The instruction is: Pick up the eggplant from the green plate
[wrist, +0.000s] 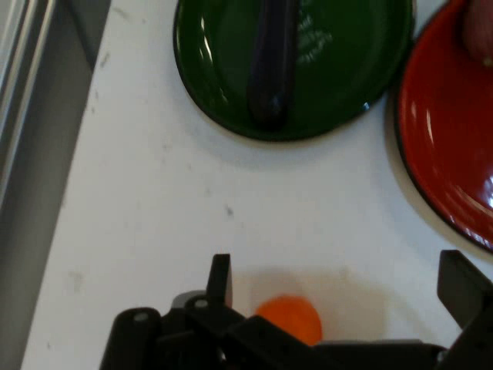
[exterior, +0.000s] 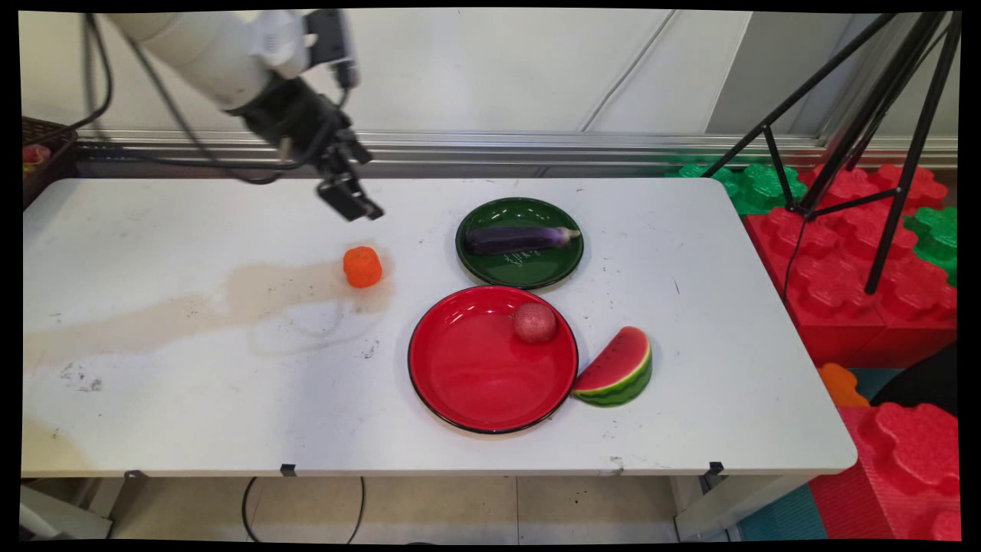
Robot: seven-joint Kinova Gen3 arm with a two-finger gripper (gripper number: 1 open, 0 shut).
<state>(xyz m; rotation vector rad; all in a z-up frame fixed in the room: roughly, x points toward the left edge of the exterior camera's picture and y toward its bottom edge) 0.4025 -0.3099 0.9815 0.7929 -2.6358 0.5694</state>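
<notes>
End effector [exterior: 351, 201] empty, fingers spread wide, hovering above orange [exterior: 362, 267] on counter [exterior: 153, 399]. Green plate [exterior: 520, 268] with eggplant [exterior: 521, 239] right of orange; red plate [exterior: 475, 376] near orange's lower right.

My gripper [wrist: 339, 281] stands with its two fingers [wrist: 219, 279] spread wide apart, holding nothing. Between them, low down and partly hidden by my black linkage, sits a small orange fruit [wrist: 289, 317] on the white table [wrist: 154, 200], touched by neither finger. Beyond it lies a green plate [wrist: 339, 92] carrying a dark purple eggplant [wrist: 271, 65]. Beside that plate, the rim of a red plate [wrist: 443, 146] shows.
</notes>
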